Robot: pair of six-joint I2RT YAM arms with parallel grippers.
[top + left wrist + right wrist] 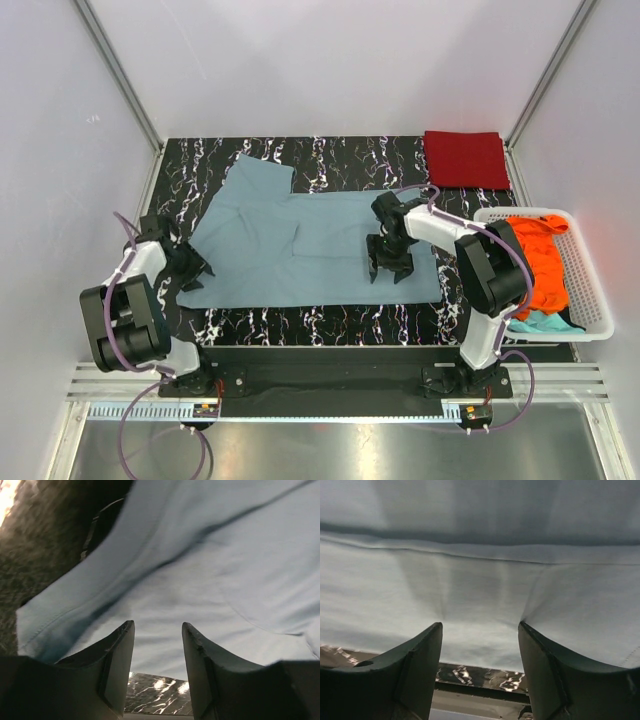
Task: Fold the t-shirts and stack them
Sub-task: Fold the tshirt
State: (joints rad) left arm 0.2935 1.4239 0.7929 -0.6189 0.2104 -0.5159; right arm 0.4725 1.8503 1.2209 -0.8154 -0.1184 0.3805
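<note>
Overhead view: grey-blue t-shirt [270,250] lies spread flat at the centre of the black marbled table [350,160], one sleeve pointing to 11 o'clock. The dark red t-shirt [465,158] sits folded at 1 o'clock. At 3 o'clock, the white basket [592,280] holds the orange t-shirt [535,265], with the teal t-shirt [540,322] at its near end. The left gripper [195,268] is at the spread shirt's 9 o'clock edge; the right gripper [388,265] is over the cloth toward 3 o'clock.

Left wrist view: the left gripper [157,627] has its jaws apart, the grey-blue t-shirt [225,555] filling the view from 12 to 3 o'clock, table [155,690] showing at 6 o'clock.

Right wrist view: the right gripper [480,625] has its jaws spread, both tips against the grey-blue t-shirt [480,580], which puckers there. A strip of table [470,675] shows at 6 o'clock.
</note>
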